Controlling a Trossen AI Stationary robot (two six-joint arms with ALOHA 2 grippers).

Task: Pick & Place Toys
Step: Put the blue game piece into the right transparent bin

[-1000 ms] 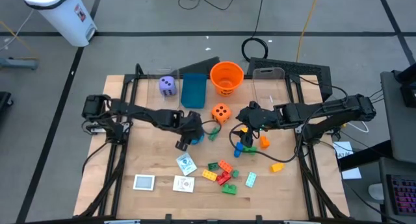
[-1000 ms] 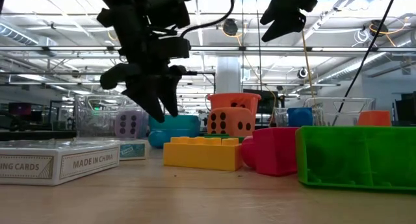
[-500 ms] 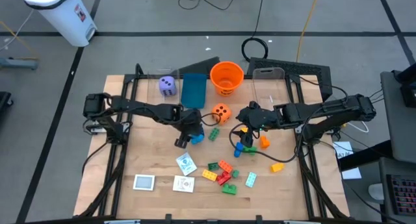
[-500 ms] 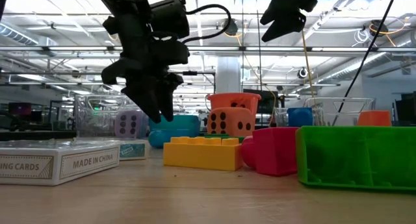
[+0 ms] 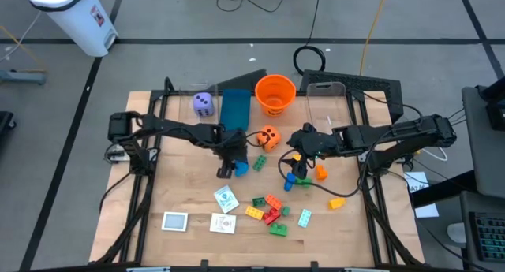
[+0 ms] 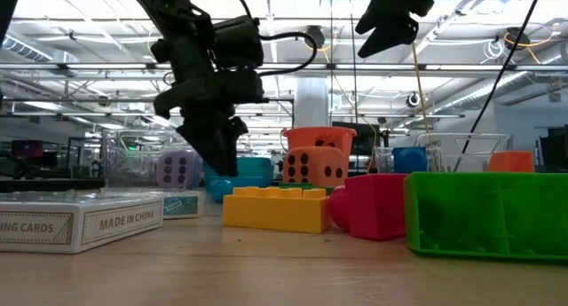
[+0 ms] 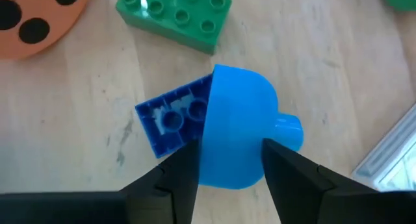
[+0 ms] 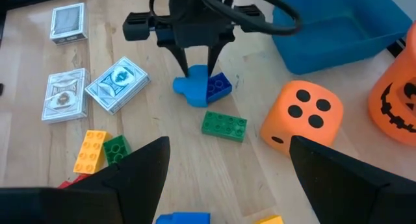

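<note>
Left gripper [image 7: 224,160]: low over the worktop [image 5: 181,193], jaws narrowed around the rounded blue toy piece [image 7: 237,126], one finger at each side; a firm grip could not be told.
Blue toy piece: on the wood, touching a blue brick [image 7: 172,117], near the green brick [image 7: 175,16] and orange die [image 5: 269,137].
Right gripper [image 5: 297,163]: raised above the scattered bricks, jaws wide, holding nothing.
</note>
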